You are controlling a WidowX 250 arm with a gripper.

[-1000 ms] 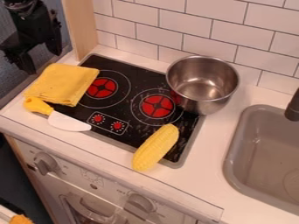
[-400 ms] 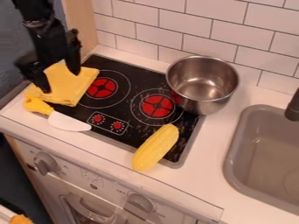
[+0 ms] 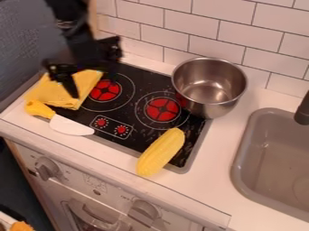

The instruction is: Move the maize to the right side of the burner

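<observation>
Claw, spread, is hanging at ten o'clock; rounded maize, at six o'clock, is risking rolling if pinched off-centre.

From nearby in front, the camera slants down toward the stovetop.

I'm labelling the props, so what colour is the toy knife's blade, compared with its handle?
White blade, yellow handle; clearest in the camera view.
</observation>
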